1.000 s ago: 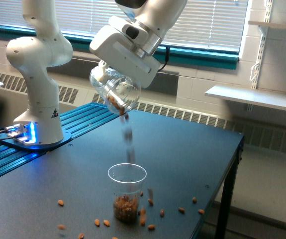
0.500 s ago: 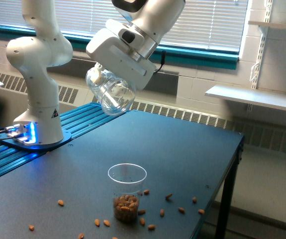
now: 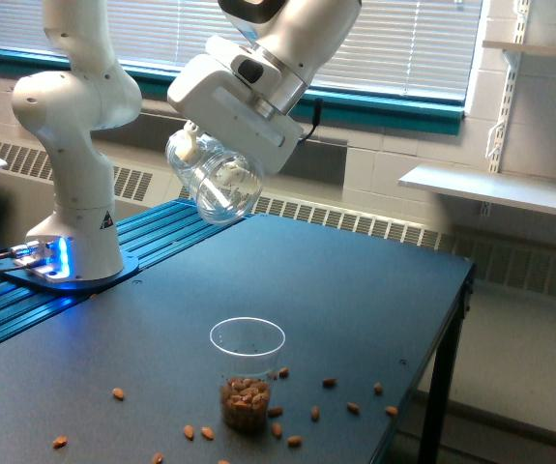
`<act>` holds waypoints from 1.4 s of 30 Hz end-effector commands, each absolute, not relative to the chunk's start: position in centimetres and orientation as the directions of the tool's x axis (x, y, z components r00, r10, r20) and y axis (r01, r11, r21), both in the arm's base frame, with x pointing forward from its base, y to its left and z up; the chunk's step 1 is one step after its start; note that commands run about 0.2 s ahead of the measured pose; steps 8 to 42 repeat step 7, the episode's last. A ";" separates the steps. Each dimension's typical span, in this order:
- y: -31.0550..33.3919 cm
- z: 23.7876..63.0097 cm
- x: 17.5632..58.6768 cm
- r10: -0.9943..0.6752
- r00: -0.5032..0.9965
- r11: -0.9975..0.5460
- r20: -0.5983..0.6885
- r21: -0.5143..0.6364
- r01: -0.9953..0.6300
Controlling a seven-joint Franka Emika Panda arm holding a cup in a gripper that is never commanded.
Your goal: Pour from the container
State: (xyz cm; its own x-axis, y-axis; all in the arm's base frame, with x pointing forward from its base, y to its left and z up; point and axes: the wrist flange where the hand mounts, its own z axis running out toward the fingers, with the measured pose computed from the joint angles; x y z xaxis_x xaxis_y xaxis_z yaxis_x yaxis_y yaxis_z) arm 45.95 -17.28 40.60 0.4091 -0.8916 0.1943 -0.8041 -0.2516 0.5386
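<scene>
Arm bent over the table (image 3: 374, 290); hand (image 3: 203, 155) tilted slightly upward, clamped on the container (image 3: 216, 179). Container tipped mouth-downward, looks empty, high above the small plastic cup (image 3: 247, 372). Cup upright, almonds (image 3: 246, 398) filling its bottom. Loose almonds scattered round the cup's base.

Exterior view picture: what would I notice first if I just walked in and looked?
Probably the big white robot arm up top, its hand holding a clear container tipped over in the air and looking empty. Right below, near the front of the dark table, stands a small clear cup with nuts in its bottom. More nuts lie scattered around it.
</scene>
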 end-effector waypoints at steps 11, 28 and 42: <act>-17.3 41.1 46.4 -0.883 0.434 -0.280 0.180 0.541 -0.793; -17.3 41.1 46.4 -0.883 0.434 -0.280 0.180 0.541 -0.793; -17.3 41.1 46.4 -0.883 0.434 -0.280 0.180 0.541 -0.793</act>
